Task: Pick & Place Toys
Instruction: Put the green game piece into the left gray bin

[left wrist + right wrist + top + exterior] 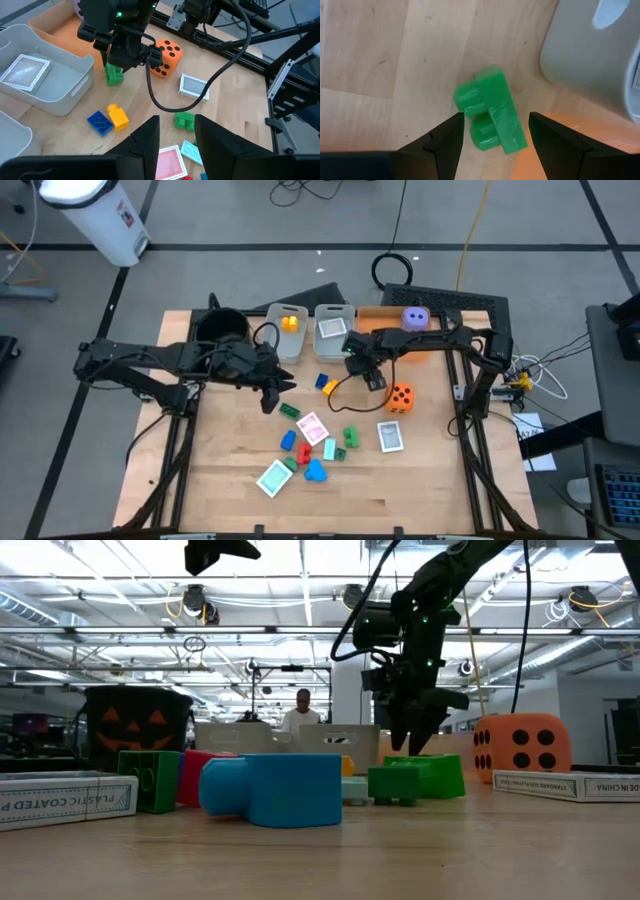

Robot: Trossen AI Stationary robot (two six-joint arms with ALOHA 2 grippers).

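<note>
A green block (492,112) lies on the wooden table next to the bins. My right gripper (495,131) hangs just above it, pointing down, open, one finger on either side and clear of it; the left wrist view shows the same gripper (120,61) over the block (114,75). My left gripper (175,137) is open and holds nothing, raised over the table's left middle (271,395). Loose on the table are a blue block (100,123) and a yellow block (118,116), an orange die (400,397), another green block (185,121) and playing cards (311,427).
Two clear bins (288,332) (334,330) stand at the far middle, one holding a card (25,72). An orange tray (385,330) beside them carries a purple die (416,318). A black pot (222,330) stands far left. More blocks and cards (273,477) lie toward the near edge.
</note>
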